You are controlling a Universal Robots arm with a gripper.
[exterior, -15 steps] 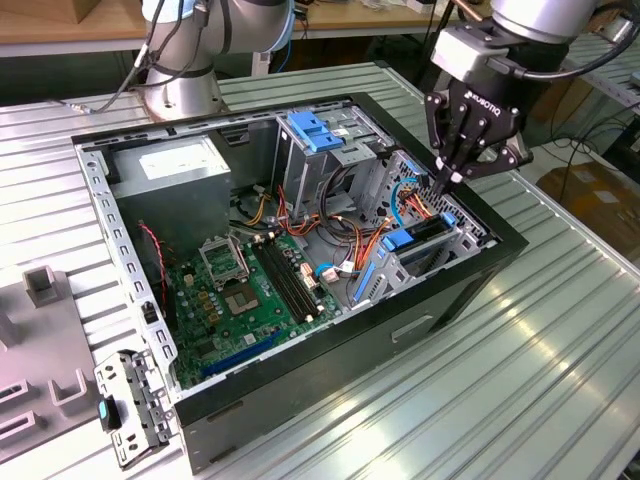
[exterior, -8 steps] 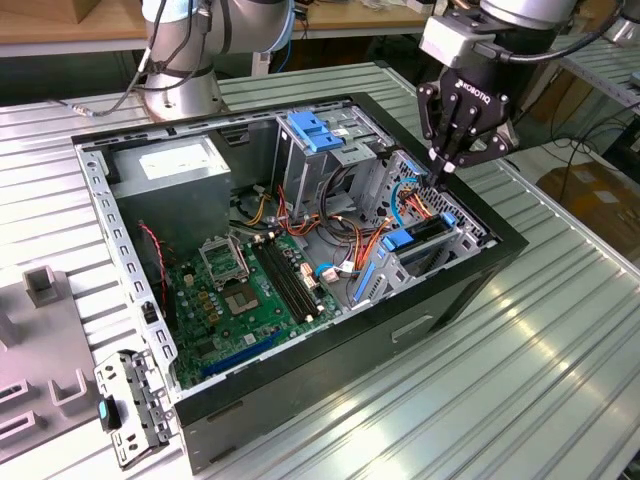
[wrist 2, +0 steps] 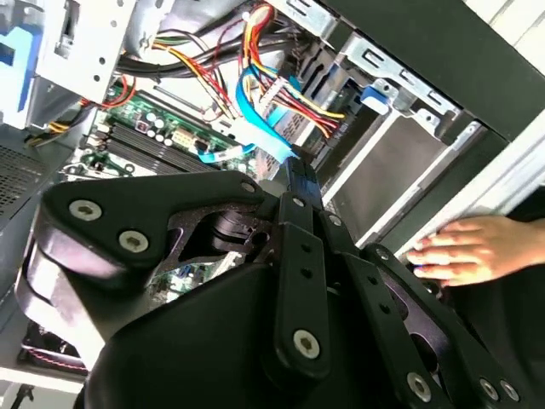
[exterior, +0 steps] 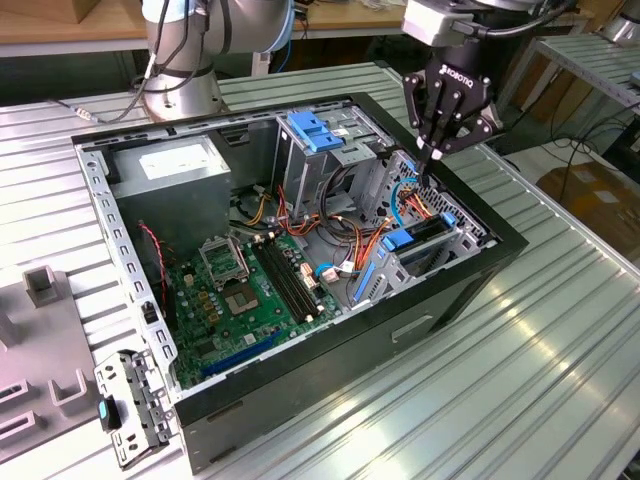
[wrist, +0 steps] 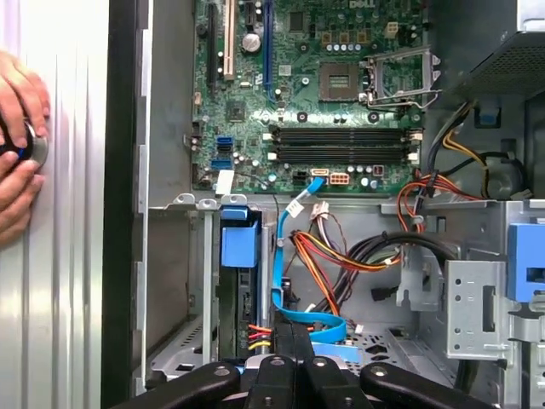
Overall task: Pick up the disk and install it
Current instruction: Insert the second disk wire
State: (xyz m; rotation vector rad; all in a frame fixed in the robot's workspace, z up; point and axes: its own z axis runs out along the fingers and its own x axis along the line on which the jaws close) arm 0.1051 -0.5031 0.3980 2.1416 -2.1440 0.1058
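My gripper [exterior: 435,155] hangs over the open computer case [exterior: 480,290], above the corner with the drive cage [exterior: 392,278]. My fingers are pinched together with a blue flat cable between them, as both wrist views show. The disk [exterior: 425,232] sits edge-on in a slot of that cage, its blue rail end facing up. In the first wrist view it is a dark strip [wrist: 241,311] under a blue tab, with its label turned out of sight.

The case also holds the motherboard [exterior: 240,290], the grey power-supply box [exterior: 170,170], a light-blue bracket [exterior: 312,130] and tangled wires, among them the blue flat cable [wrist: 285,247] held in my fingertips. A person's hand [wrist: 17,162] rests on the table outside the case, cut off at the frame edge; I cannot make out the small object beneath it.
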